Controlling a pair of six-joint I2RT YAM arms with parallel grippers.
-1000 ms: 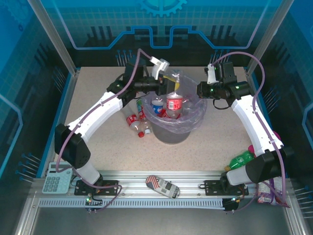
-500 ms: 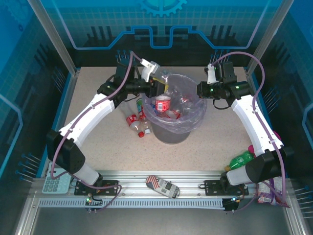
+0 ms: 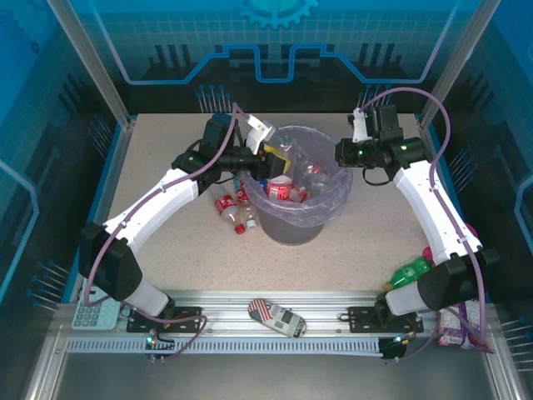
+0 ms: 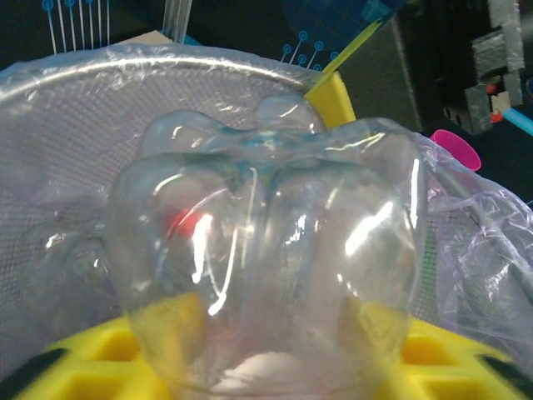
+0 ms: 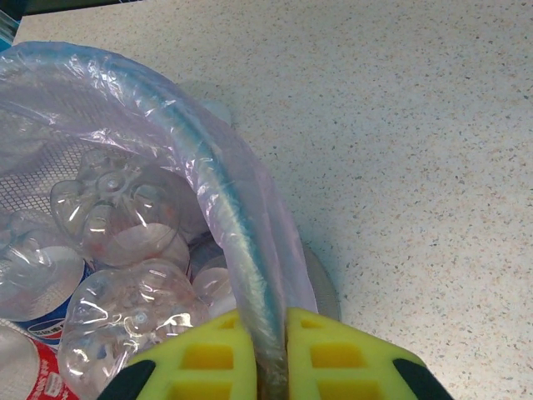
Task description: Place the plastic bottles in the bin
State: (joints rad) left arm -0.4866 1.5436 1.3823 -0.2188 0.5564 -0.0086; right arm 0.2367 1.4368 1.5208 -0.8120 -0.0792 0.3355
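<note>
The right gripper (image 5: 271, 350) clenches the bin (image 5: 225, 208) on its crinkly bagged rim; whether the left gripper (image 4: 266, 375) grasps the clear lobed bottle (image 4: 266, 233), we cannot tell.

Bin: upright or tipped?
Upright: the bin stands on the table, mouth facing up, bottles lying inside. The fingers of the right gripper pinch its bagged rim.

Bright, even light falls from above on the table (image 3: 166, 250), leaving only a soft shadow around the bin (image 3: 291, 232). The left wrist view is soft: the clear bottle (image 4: 266, 267), close to the lens, is blurred and streaked with white glare.
</note>
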